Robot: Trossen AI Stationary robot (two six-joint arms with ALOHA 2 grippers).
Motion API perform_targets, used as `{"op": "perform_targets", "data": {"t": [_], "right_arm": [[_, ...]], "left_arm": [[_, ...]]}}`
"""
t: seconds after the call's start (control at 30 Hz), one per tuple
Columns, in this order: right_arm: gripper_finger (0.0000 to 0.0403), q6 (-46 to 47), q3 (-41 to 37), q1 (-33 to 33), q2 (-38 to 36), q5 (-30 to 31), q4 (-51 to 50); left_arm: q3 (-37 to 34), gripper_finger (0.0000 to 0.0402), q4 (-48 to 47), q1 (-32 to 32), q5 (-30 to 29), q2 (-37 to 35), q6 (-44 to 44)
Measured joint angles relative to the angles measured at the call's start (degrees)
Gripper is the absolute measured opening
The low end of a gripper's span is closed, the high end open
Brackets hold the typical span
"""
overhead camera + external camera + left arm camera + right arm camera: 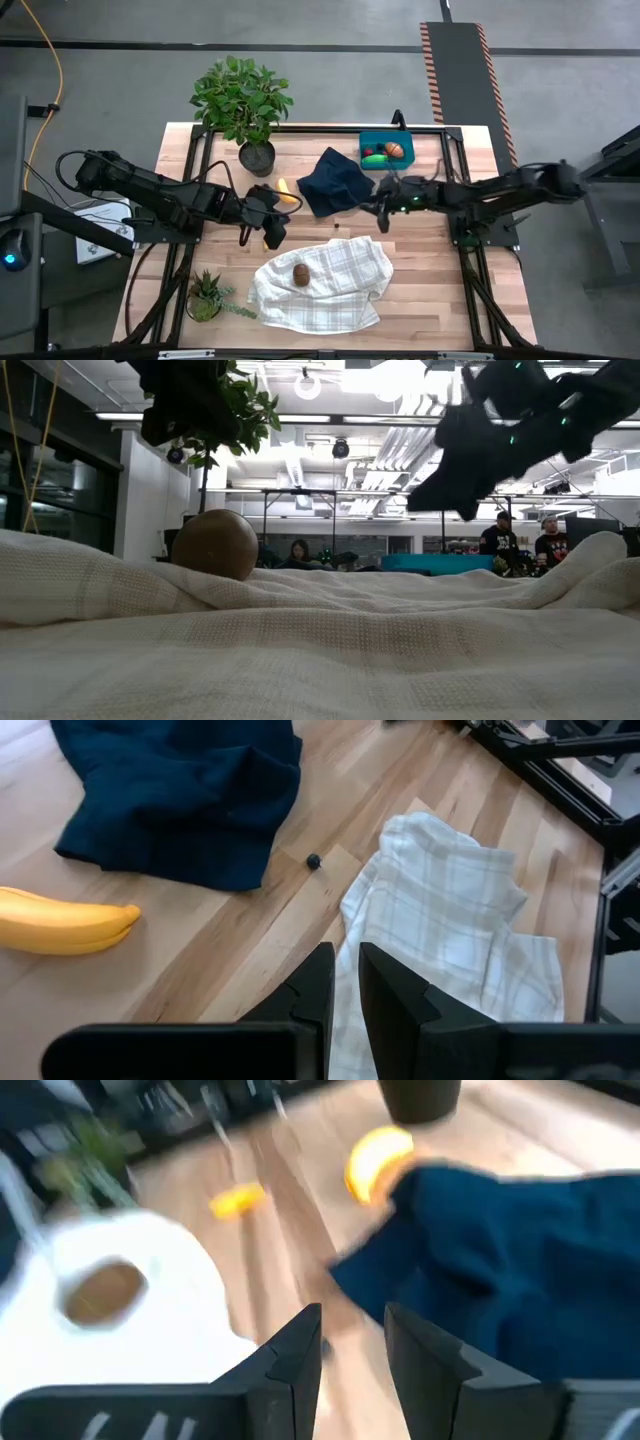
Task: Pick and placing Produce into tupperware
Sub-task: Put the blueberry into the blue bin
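High view, left to right: left gripper (274, 232) hovering just near of curved yellow banana (285, 193), fingers nearly together, empty. Brown oval kiwi-like piece (301, 274) resting on white checked cloth (330, 290). Tiny dark cherry (313, 861) beside crumpled navy cloth (335, 180), likely next pick. Right gripper (382, 213) at cloth's right edge, slightly parted, holding nothing. Teal rectangular plastic tupperware (368, 141) far right, already containing green, orange pieces.

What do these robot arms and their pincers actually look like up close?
Both arms are black, built of jointed segments with dark cables looped alongside. The left gripper and the right gripper each end in two flat, angular black fingers. Small green lights glow on the right arm's wrist.
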Motion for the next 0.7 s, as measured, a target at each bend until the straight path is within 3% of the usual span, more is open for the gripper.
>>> {"op": "perform_targets", "data": {"t": [0.3,0.47,0.7], "right_arm": [[0.0103,-6.58,-1.88,0.00,18.55,0.45,25.91],[0.0103,-7.97,-2.01,0.61,26.75,0.24,33.12],[0.0103,-9.55,-1.99,4.08,31.57,2.47,38.47]], "left_arm": [[0.00,0.0040,0.00,0.00,-1.33,0.00,1.07],[0.00,0.0040,-0.11,-0.01,-1.31,0.00,1.41],[0.00,0.0040,-0.11,0.01,-1.31,0.00,1.41]]}}
